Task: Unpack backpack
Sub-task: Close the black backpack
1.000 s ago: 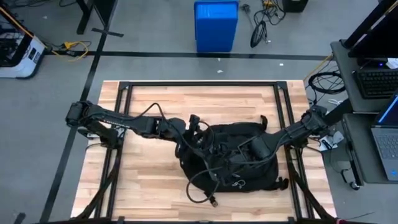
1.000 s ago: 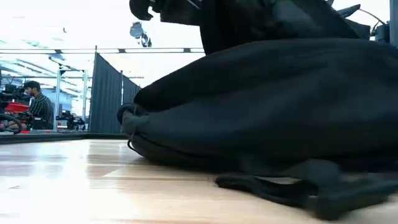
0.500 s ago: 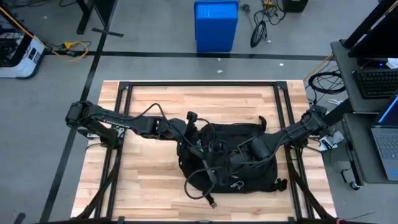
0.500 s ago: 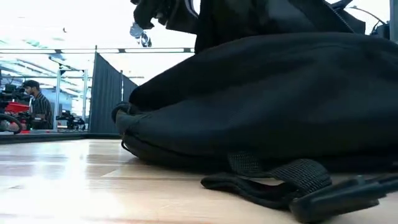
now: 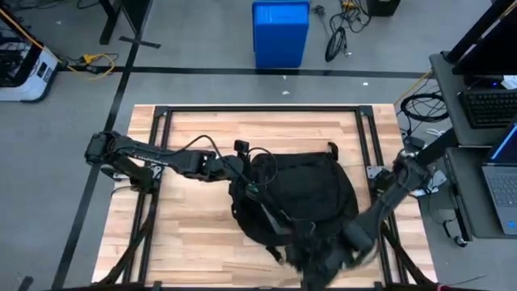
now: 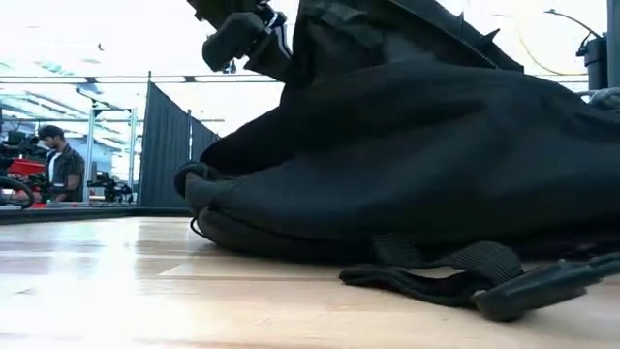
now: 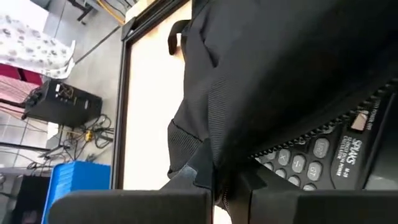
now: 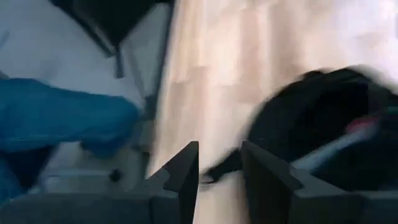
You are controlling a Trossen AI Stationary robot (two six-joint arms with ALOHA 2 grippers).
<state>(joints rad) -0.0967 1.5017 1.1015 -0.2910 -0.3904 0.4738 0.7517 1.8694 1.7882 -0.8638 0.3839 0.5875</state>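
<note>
Black fabric fills the middle of the wooden table [image 5: 194,234]: the backpack [image 5: 303,194] lies flat there, a rounded heap slightly right of centre, its near edge close to the table's near side. From table height it rises as a dark mound, with a strap [image 6: 455,276] and its buckle trailing on the wood in front of it.

My left gripper [image 5: 246,184] is at the backpack's left edge, reached in from the left side of the table. My left wrist camera shows my two fingers [image 7: 180,202] pressed together on a fold of the backpack's fabric, right beside its open zipper. Through that opening I can see a black calculator [image 7: 329,155] inside, with its grey keys and white lettering.

My right gripper [image 5: 327,263] is at the near edge of the table, just past the backpack's near right corner, with the arm coming in from the right side. My right wrist camera shows my fingers [image 8: 183,171] slightly apart with nothing between them, bare wood beyond them and the backpack off to one side.

A blue bin [image 5: 280,34] stands on the floor beyond the far side of the table. A person [image 6: 60,165] sits far back in the room, at the left in the table-height view.
</note>
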